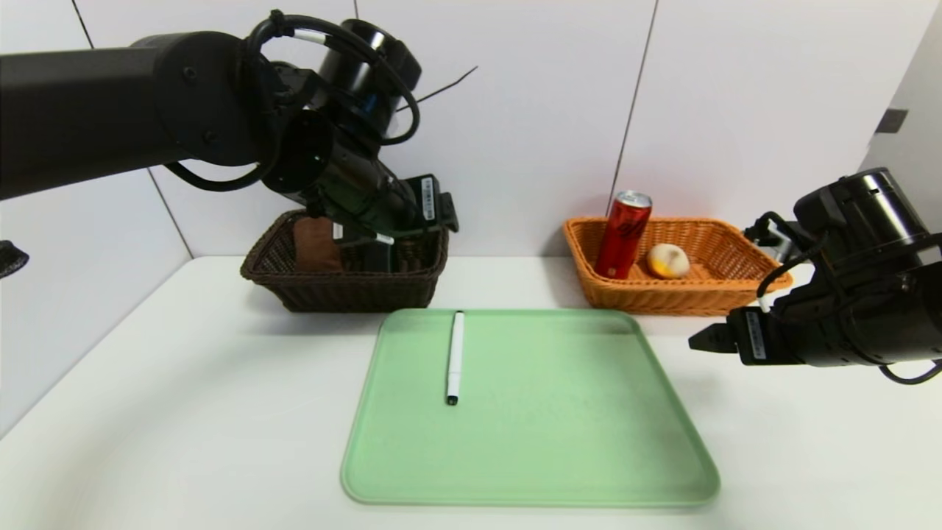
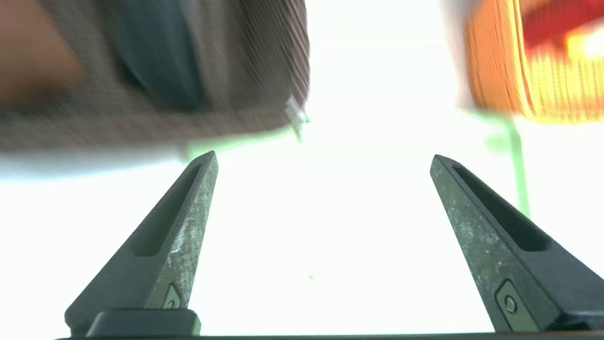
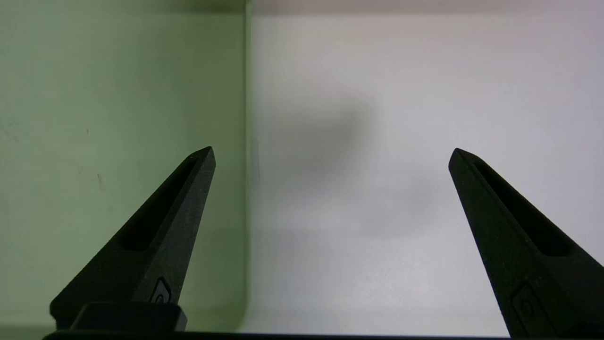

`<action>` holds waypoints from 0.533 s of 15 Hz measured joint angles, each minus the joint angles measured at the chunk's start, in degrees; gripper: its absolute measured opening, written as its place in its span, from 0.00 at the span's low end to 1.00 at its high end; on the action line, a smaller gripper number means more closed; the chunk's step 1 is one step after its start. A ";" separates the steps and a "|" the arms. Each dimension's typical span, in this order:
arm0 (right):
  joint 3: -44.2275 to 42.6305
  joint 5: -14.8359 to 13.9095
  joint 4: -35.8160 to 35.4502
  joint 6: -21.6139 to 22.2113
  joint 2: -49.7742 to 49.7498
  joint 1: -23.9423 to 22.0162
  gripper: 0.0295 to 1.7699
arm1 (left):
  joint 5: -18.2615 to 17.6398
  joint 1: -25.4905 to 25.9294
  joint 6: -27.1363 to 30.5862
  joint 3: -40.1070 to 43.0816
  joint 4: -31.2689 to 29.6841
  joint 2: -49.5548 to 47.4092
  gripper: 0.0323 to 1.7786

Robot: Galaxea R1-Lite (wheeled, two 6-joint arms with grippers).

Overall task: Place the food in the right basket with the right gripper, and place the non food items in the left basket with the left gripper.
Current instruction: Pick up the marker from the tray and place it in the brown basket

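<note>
Marker pen lies on green tray, apart from released left tool near, perhaps above, dark basket

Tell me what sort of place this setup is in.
Likely a robotics lab or test bench, not a home: a bare white table against plain white wall panels, with a green tray and two wicker baskets staged for sorting.

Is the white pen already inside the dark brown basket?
No, the white marker pen lies on the green tray, in front of the dark brown basket.
</note>
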 joint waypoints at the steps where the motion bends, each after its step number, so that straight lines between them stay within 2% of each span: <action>1: 0.35 -0.02 -1.27 -0.22 0.00 -0.17 0.97 | 0.16 -2.10 -1.10 0.02 1.55 0.12 0.90; 5: 0.77 0.00 -1.40 -0.26 0.11 -0.34 0.97 | 3.83 -9.51 -1.82 0.07 5.23 1.63 0.93; 8: 1.12 0.01 -1.52 0.02 0.40 -0.41 0.97 | 4.39 -11.93 -2.51 0.07 5.71 3.45 0.94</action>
